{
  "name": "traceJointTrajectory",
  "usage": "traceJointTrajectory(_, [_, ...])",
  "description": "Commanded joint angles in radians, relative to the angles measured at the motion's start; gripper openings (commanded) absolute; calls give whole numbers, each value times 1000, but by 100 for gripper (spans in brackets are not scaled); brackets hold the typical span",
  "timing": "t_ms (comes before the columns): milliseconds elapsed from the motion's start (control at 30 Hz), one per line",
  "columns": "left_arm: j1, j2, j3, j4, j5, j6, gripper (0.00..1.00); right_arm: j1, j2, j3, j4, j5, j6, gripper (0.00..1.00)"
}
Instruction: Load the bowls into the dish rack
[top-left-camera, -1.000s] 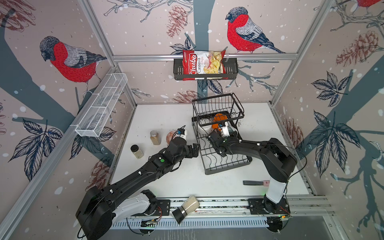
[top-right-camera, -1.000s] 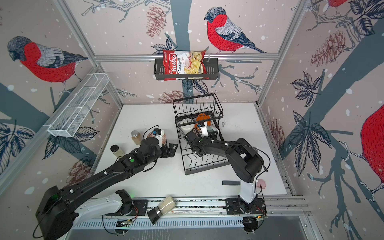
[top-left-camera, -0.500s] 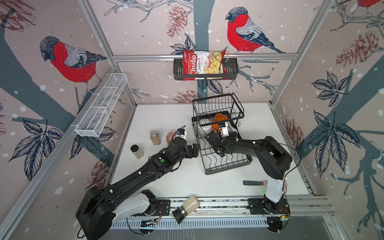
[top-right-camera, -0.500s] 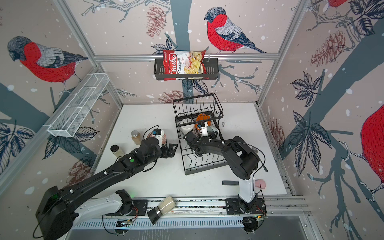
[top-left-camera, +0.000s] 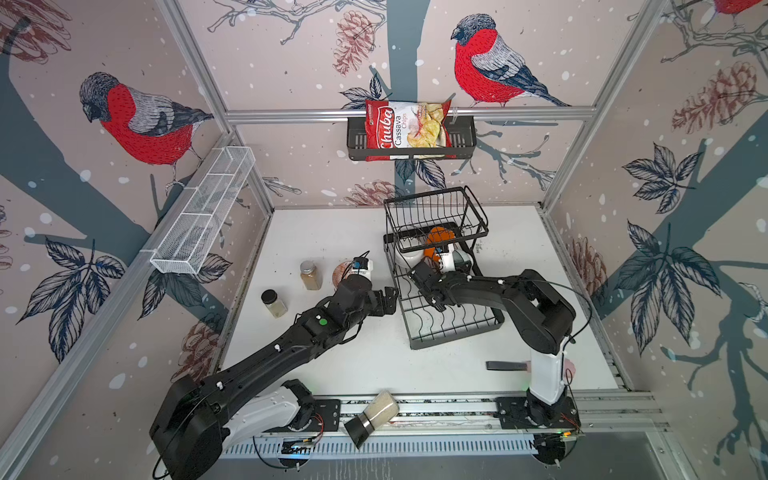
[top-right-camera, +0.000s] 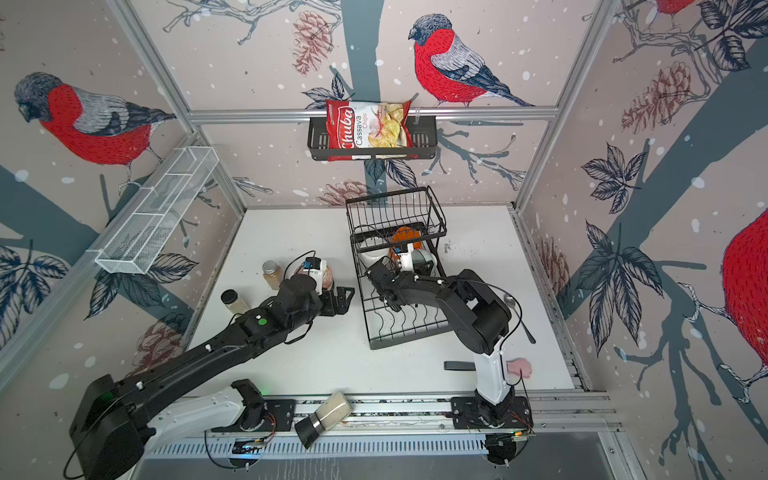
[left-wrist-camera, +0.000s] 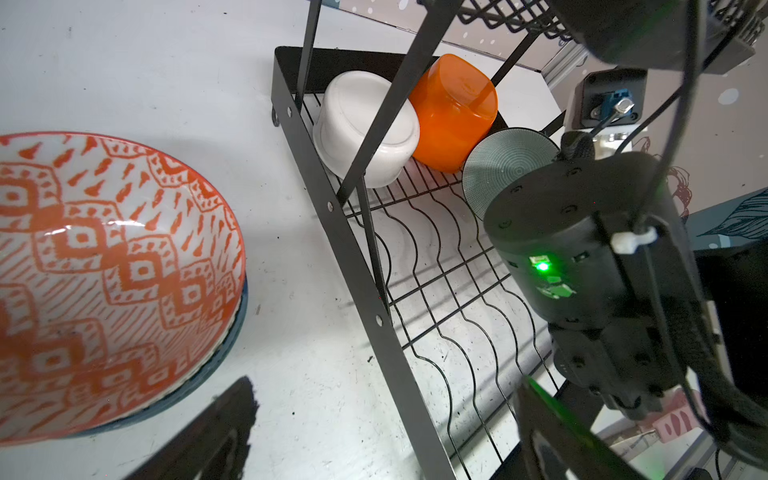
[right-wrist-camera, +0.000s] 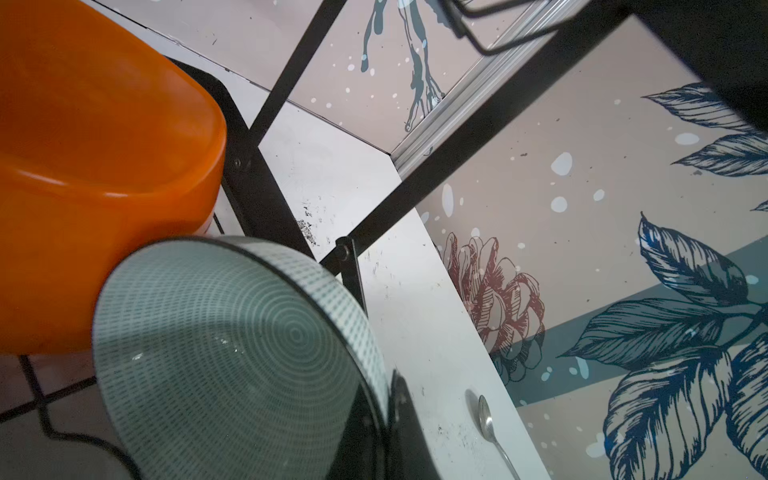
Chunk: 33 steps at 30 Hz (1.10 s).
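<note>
**Bench** (top-left-camera: 519, 232): white, scuffed, and enclosed by bird-and-pinecone wall panels (top-left-camera: 291, 62).

**Dish rack** (top-left-camera: 451, 328): black wire. Its long axis runs from the bench front to the back wall, with the basket tier at the far end.

**Right claw** (right-wrist-camera: 386, 415): clenched on the rim of the green-ringed bowl (right-wrist-camera: 232, 353). The bowl stands on edge beside the orange bowl (left-wrist-camera: 453, 112), mouth facing the left claw (left-wrist-camera: 386, 384).

**Left claw**: released and empty, with the orange-red patterned bowl (left-wrist-camera: 104, 270) mouth-up alongside.

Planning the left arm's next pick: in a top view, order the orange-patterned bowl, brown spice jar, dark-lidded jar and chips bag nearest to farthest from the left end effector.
From the left end effector:
1. Orange-patterned bowl, beside its wrist.
2. Brown spice jar, left of the bowl.
3. Dark-lidded jar, farther left.
4. Chips bag, in the back-wall basket.
</note>
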<state>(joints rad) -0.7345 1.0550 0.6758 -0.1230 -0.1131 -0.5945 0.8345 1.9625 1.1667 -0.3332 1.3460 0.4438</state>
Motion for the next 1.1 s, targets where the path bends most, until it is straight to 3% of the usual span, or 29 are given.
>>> traceJointTrajectory(0, [-1,-1,7,5,-13,5,96,6,8,5,-9,-28,8,0])
traceJointTrajectory(200, [-1,6,9,5,-14,9,96,20,17,9,-8,-80,17,0])
traceJointTrajectory(667, [0,16,9,8,-14,12,96,45,43,63,-137,-131,164,0])
traceJointTrajectory(1067, [-1,17,8,10,-14,15,96,45,8,62,-145,-164,180,21])
